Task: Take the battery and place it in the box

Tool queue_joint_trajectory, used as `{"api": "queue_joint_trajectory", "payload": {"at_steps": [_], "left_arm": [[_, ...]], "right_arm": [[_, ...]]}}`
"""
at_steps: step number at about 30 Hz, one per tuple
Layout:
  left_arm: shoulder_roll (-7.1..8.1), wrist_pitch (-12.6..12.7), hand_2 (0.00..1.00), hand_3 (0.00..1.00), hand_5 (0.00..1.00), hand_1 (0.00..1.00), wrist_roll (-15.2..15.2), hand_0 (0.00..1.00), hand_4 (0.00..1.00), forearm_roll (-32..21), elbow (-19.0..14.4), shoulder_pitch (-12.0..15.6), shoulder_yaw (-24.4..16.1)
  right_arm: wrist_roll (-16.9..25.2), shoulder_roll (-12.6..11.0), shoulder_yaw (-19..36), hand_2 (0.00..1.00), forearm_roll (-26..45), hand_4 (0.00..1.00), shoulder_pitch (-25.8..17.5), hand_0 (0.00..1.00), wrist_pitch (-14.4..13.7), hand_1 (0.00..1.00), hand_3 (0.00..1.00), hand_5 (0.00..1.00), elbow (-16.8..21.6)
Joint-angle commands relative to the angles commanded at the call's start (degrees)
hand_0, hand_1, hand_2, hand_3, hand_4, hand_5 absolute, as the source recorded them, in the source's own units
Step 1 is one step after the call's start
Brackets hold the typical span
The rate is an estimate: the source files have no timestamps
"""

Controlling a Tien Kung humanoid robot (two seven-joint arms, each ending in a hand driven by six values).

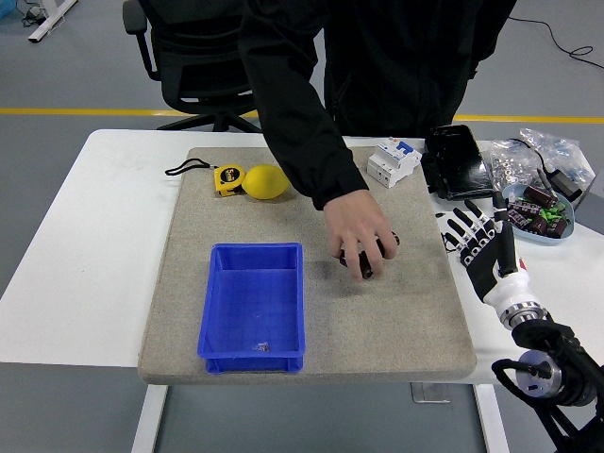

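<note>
Head view — person's hand [360, 229] on battery [366, 259], beside blue box [253, 309]

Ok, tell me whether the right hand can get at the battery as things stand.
Probably not yet. The person's hand covers the battery on the mat, fingers wrapped over it. The right hand hangs open at the mat's right edge, with bare mat between, so only the person's grip blocks it.

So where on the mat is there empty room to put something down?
The mat is bare right of the blue box, below the person's hand holding the battery, and left of the box. The far edge is crowded: tape measure, yellow lemon, white breaker.
</note>
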Motion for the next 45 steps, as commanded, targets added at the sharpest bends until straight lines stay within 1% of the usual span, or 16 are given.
{"api": "queue_joint_trajectory", "payload": {"at_steps": [5, 14, 26, 31, 38, 40, 43, 45], "left_arm": [[0.06, 0.01, 0.669, 0.586, 0.543, 0.682, -0.09, 0.721, 0.632, -0.66, -0.03, -0.21, 0.63], [-0.30, 0.25, 0.668, 0.586, 0.544, 0.684, -0.22, 0.721, 0.631, -1.19, 0.01, -0.41, 0.84], [-0.33, 0.35, 0.669, 0.586, 0.544, 0.684, -0.46, 0.720, 0.632, -1.50, 0.09, -0.38, 0.93], [-0.38, 0.36, 0.668, 0.585, 0.544, 0.684, -0.54, 0.720, 0.631, -1.41, 0.14, -0.27, 0.86], [-0.44, 0.26, 0.668, 0.586, 0.544, 0.684, -0.58, 0.720, 0.631, -2.01, 0.15, 0.08, 1.53], [-0.45, 0.25, 0.668, 0.586, 0.544, 0.684, -0.60, 0.720, 0.631, -2.14, 0.15, 0.23, 1.67], [-0.44, 0.21, 0.666, 0.586, 0.546, 0.685, -0.54, 0.720, 0.632, -2.02, 0.13, 0.41, 1.65], [-0.42, 0.22, 0.666, 0.586, 0.546, 0.685, -0.51, 0.720, 0.632, -1.95, 0.11, 0.53, 1.57]], "right_arm": [[-0.07, -0.18, -0.36, 0.889, -0.04, 0.998, 0.55, 0.927, -0.07, 0.878, 0.923, 0.940, -0.21], [-0.10, -0.03, -0.46, 0.890, -0.05, 0.998, 0.15, 0.925, -0.04, 0.877, 0.923, 0.936, -0.63], [-0.10, -0.08, -0.57, 0.890, -0.09, 0.998, 0.19, 0.925, -0.05, 0.878, 0.922, 0.934, -0.69], [-0.54, -0.08, -0.68, 0.889, -1.02, 0.998, 0.10, 0.920, -0.63, 0.877, 0.922, 0.933, -0.76], [-0.45, -0.12, -0.69, 0.887, -1.18, 0.998, -0.21, 0.918, -0.66, 0.878, 0.921, 0.931, -0.70], [-0.58, -0.11, -0.79, 0.887, -2.81, 0.998, -0.35, 0.918, -1.35, 0.878, 0.921, 0.931, -0.65], [0.23, -0.03, -0.84, 0.880, -9.12, 0.998, -0.43, 0.911, -5.28, 0.878, 0.912, 0.923, -0.55], [0.42, 0.01, -1.10, 0.880, -13.59, 0.998, -0.48, 0.911, -6.26, 0.878, 0.912, 0.923, -0.52]]}}
